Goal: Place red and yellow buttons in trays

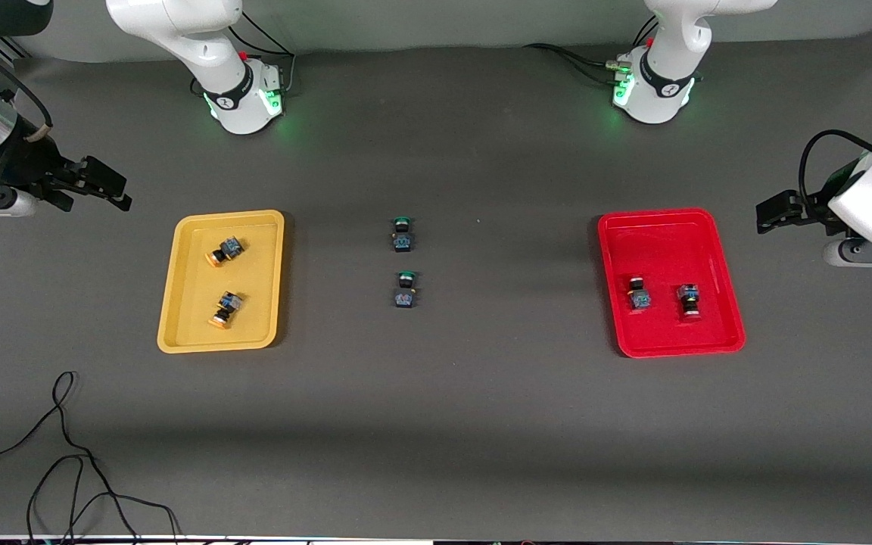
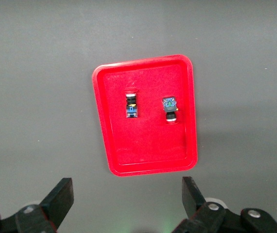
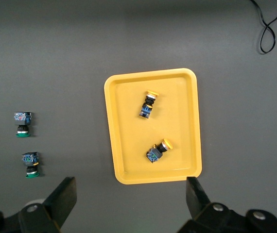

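Both yellow buttons [image 1: 225, 278] are lying in the yellow tray [image 1: 179, 333], both red buttons [image 1: 663, 298] in the red tray [image 1: 724, 333]. The left gripper [image 2: 128, 198] and right gripper [image 3: 130, 199] are hovering clear with jaws released; best they keep away.

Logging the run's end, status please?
Left end effector and right end effector open, parked off the trays. Two buttons in yellow tray, two in red tray. Nothing obstructing.
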Robot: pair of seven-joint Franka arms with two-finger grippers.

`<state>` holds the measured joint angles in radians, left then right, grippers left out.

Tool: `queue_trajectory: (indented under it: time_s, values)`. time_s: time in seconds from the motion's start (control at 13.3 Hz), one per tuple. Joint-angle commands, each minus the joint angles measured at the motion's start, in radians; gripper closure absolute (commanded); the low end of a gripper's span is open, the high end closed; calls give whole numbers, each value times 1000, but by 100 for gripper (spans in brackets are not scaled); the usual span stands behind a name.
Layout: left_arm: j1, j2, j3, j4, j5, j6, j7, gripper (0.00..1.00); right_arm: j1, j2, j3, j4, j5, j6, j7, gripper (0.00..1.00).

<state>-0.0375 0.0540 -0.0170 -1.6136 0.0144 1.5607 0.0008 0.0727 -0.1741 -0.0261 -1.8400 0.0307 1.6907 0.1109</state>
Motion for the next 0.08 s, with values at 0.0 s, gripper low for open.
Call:
queue_trajectory:
  time_s: [0.0]
  values:
    - [-15, 7, 12, 27, -27, -30, 4, 1, 2, 16, -3, 31, -9, -5, -17, 0]
